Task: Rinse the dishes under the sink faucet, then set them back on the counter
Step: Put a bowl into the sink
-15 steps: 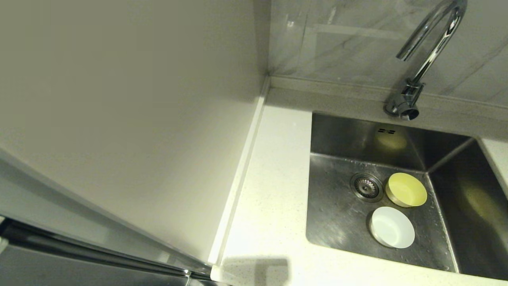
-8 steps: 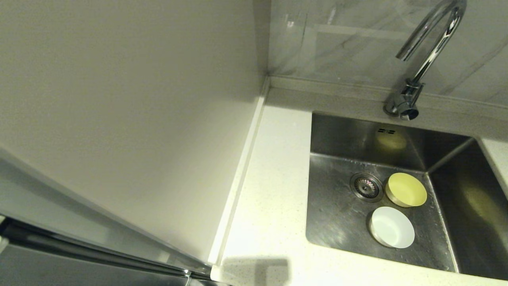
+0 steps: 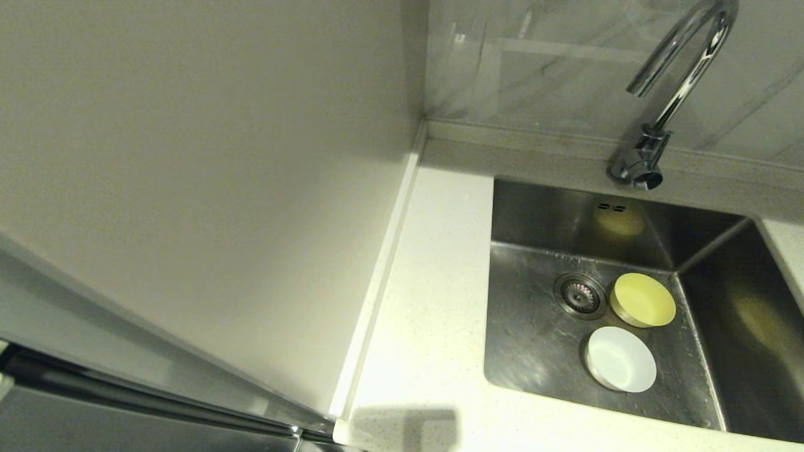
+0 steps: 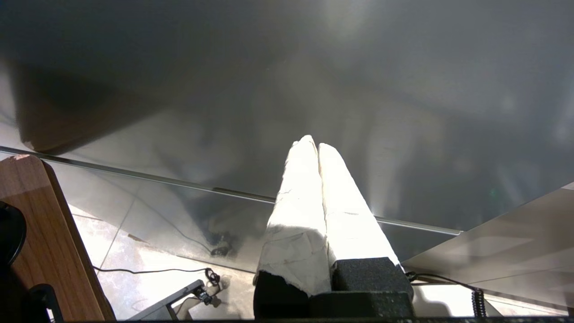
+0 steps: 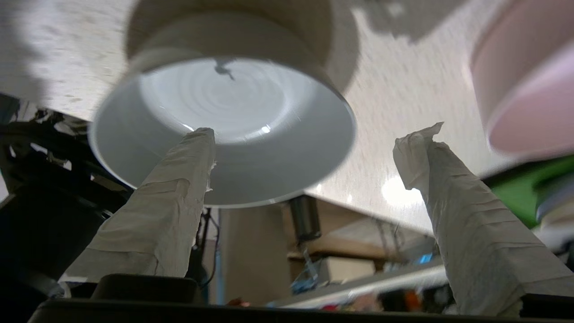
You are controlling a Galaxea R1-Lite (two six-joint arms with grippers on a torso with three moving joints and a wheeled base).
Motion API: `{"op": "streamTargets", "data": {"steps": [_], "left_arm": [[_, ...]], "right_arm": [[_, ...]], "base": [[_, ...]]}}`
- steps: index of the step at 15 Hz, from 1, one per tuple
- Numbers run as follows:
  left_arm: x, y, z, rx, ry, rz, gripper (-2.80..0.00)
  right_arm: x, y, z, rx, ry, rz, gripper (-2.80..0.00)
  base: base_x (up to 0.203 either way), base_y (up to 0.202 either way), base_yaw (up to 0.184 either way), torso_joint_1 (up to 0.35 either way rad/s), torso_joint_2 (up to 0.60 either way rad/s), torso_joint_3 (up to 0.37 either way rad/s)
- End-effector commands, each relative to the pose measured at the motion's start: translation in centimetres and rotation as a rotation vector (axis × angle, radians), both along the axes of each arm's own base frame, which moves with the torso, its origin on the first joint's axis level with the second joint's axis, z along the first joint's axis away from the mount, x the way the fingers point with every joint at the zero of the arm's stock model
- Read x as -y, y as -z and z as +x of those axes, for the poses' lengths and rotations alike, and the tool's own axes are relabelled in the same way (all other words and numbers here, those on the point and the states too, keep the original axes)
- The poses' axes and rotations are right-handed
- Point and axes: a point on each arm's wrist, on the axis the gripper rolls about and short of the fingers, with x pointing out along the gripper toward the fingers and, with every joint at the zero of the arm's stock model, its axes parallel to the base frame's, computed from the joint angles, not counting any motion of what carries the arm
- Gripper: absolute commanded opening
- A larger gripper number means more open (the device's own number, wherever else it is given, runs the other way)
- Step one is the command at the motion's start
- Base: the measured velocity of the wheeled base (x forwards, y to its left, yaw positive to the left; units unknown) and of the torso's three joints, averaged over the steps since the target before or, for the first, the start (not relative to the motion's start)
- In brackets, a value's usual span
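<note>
While the head camera shows no arm at all, I see the sink (image 3: 534,207) with the yellow bowl (image 3: 643,300) just beside the strainer drain (image 3: 579,295) and the white bowl (image 3: 620,359) near it, closer to the front wall; the two bowls sit close, whether touching I cannot tell. The faucet (image 3: 675,88) rises behind the basin from the speckled counter (image 3: 433,301). Through my right wrist camera, the right gripper (image 5: 309,148) has its taped fingers (image 5: 179,197) spread wide, holding nothing, near a pale grey-blue bowl (image 5: 233,121) resting on the speckled counter, with a pink dish (image 5: 529,89) beside it. My left gripper (image 4: 317,148) has its fingers pressed together, empty, facing a dark panel (image 4: 403,89).
</note>
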Motion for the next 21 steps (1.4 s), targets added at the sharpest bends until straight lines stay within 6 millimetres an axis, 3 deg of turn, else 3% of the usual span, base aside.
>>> {"op": "streamTargets", "data": {"steps": [1, 17, 18, 21], "left_arm": [[0.0, 0.0, 0.0, -0.001, 0.000, 0.000, -2.80], [0.0, 0.1, 0.0, -0.003, 0.000, 0.000, -2.80], [0.0, 0.1, 0.0, -0.003, 0.000, 0.000, -2.80], [0.0, 0.1, 0.0, -0.003, 0.000, 0.000, -2.80]], "right_arm": [[0.2, 0.8, 0.1, 0.077, -0.038, -0.005, 0.00], [2.0, 2.7, -0.6, 0.134, -0.108, -0.024, 0.00], [2.0, 2.7, -0.6, 0.137, -0.117, -0.024, -2.80], [1.9, 2.9, -0.6, 0.144, -0.135, -0.019, -2.80]], "base": [[0.000, 0.000, 0.000, 0.000, 0.00, 0.000], [0.000, 0.000, 0.000, 0.000, 0.00, 0.000], [0.000, 0.000, 0.000, 0.000, 0.00, 0.000], [0.000, 0.000, 0.000, 0.000, 0.00, 0.000]]}}
